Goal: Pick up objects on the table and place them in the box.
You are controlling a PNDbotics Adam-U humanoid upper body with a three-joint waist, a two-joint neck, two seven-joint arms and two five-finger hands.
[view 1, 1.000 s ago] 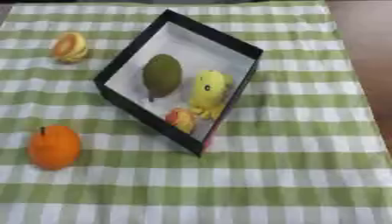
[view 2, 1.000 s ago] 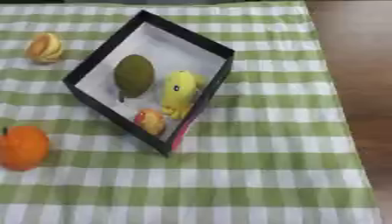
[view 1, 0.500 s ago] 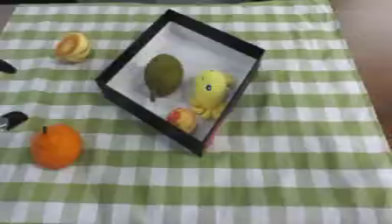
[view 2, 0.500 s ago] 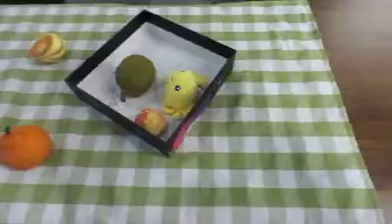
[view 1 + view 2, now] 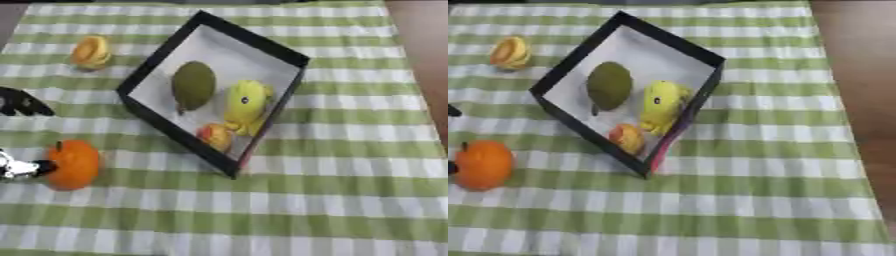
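Green-and-white checked cloth spread across the worktop, brown bare surface showing along the right edge. Black box with a white floor, set askew like a diamond in the upper middle of the cloth, one corner toward the near side. Inside the box: a dark green oval fruit on the left part of the floor; just right of it a yellow toy with a small dark dot, lying lengthwise against the right wall; below both, in the near corner, a small red-and-yellow fruit, close to the yellow toy's lower end. Outside the box, on the cloth at lower left, a round orange fruit with a dark stem end, well apart from the box. Farther up at the left, near the far edge of the cloth, a smaller yellow-orange piece of fruit, beside the box's left corner but not touching it. At the left border in the left eye view, parts of the left hand: one black fingertip above the orange fruit and a silver-and-black tip at its left side, about touching it; fingers spread on either side of the fruit, not closed around it. Right hand nowhere in sight.
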